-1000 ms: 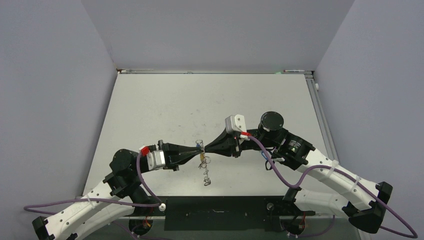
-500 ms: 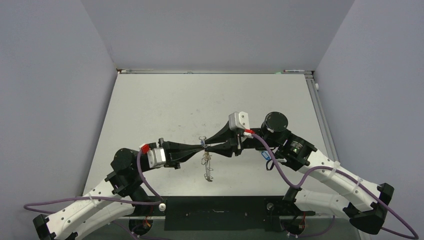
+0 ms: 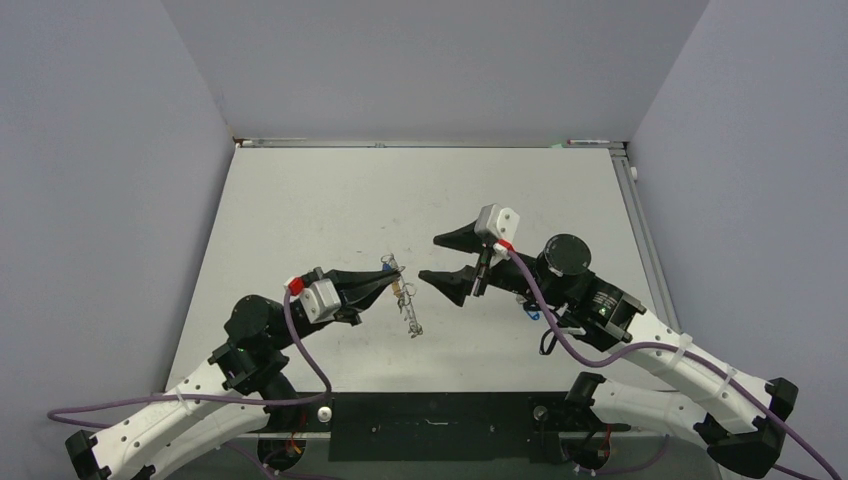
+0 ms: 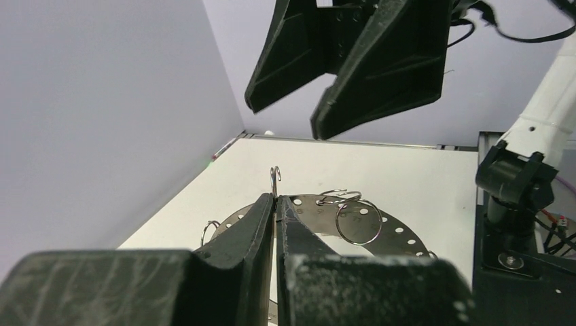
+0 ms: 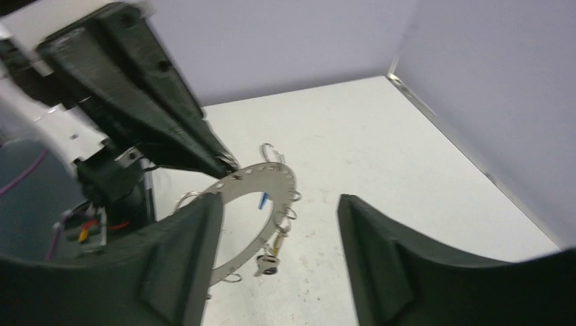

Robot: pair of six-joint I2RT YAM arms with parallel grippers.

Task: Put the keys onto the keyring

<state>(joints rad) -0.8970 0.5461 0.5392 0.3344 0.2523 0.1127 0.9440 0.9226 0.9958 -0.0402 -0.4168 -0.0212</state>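
The keyring (image 4: 401, 234) is a flat grey metal loop punched with holes, and small wire rings hang along its rim. My left gripper (image 4: 275, 198) is shut on its edge and holds it above the table (image 3: 300, 220). From the keyring (image 3: 405, 300) dangle a silver key (image 5: 268, 261) on a yellow tag and a blue tag (image 5: 261, 200). My right gripper (image 3: 432, 259) stands open just right of the ring and touches nothing. In its own wrist view the right gripper (image 5: 277, 202) frames the keyring (image 5: 238, 182) between wide fingers, with the left gripper (image 5: 227, 161) behind.
Grey walls close in the table on three sides, with a metal rail (image 3: 430, 143) along the far edge. A small blue item (image 3: 533, 312) shows beside the right arm's cable. The black base plate (image 3: 430, 425) runs along the near edge.
My right gripper has opened and drawn back to the right, off the keyring. The left gripper stays shut on the ring and has shifted it slightly left and farther back.
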